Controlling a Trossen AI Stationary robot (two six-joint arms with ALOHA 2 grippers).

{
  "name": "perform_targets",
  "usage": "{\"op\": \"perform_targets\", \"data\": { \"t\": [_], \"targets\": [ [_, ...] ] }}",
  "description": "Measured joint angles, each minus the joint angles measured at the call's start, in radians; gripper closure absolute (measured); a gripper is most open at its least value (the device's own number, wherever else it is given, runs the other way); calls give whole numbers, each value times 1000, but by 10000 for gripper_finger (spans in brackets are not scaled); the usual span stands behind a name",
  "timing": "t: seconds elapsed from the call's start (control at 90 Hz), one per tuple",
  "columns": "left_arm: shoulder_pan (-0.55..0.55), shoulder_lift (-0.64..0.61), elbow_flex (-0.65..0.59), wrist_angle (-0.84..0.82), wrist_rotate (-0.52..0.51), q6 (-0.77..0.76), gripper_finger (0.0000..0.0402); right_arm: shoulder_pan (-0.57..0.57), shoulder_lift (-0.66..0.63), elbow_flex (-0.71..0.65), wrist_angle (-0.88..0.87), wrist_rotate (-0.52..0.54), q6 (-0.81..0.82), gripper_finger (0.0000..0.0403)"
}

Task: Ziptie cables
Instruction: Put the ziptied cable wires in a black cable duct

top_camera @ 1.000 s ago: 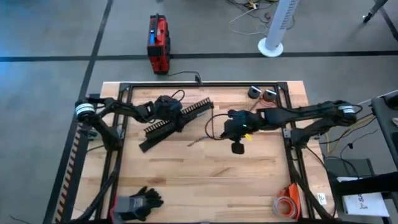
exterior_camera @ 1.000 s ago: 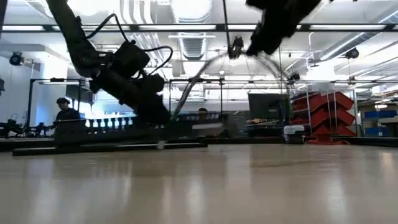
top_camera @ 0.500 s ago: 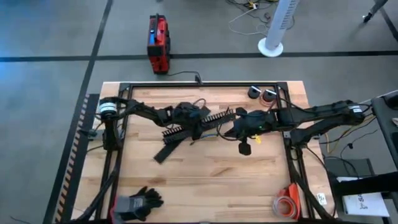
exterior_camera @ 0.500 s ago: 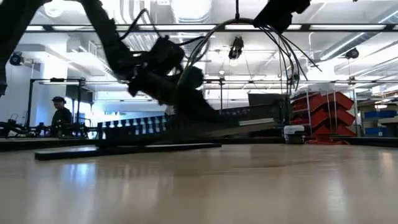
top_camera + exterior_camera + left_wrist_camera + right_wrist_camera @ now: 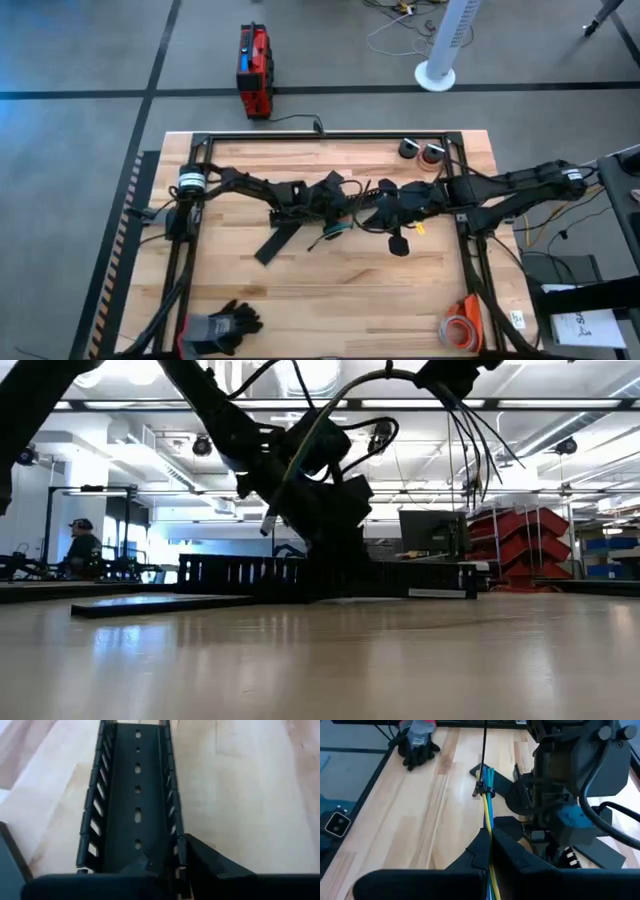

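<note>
**Spotter:** Start from the left. What have you got?

**Me:** My left gripper (image 5: 318, 196) sits mid-table, clamped on the middle of the slotted strip (image 5: 132, 795). In its wrist view the channel runs straight out ahead of the jaws, with the fingers (image 5: 210, 860) closed against its side walls. A flat black bar (image 5: 277, 242) lies on the table just beside the arm.

**Spotter:** And the wires?

**Me:** The cables (image 5: 486, 805) are pinched in my right gripper (image 5: 388, 207). That wrist view shows the two fingers shut on them, with the blue, yellow and green strands running out ahead of the jaws toward the left arm. In the low view the bundle (image 5: 470, 425) arches overhead and fans apart at one end.

**Spotter:** Risk?

**Me:** The two grippers are nearly touching, so I judge a collision likely if I close in carelessly. The loose strands could also snag on the strip's comb teeth or slip out of the pinch.
</note>
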Motion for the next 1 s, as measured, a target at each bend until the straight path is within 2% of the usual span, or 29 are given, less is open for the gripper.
{"op": "perform_targets", "data": {
  "t": [0.278,0.422,0.533,0.711,0.844,1.0],
  "targets": [
    [0,-156,-50,-69,-6,25,255,0,2,0,54,0,10,403],
    [1,-290,-130,-136,-9,18,233,-3,8,0,110,1,-25,403],
    [2,-439,-223,-210,-75,-30,233,-10,36,0,167,5,-63,403],
    [3,-727,-410,-407,-287,-209,253,-26,135,8,251,31,-162,403],
    [2,-952,-552,-460,-366,-326,271,-62,238,101,261,56,-219,403],
    [3,-1162,-674,-438,-405,-368,292,-106,392,258,223,57,-305,403]
  ]
}}
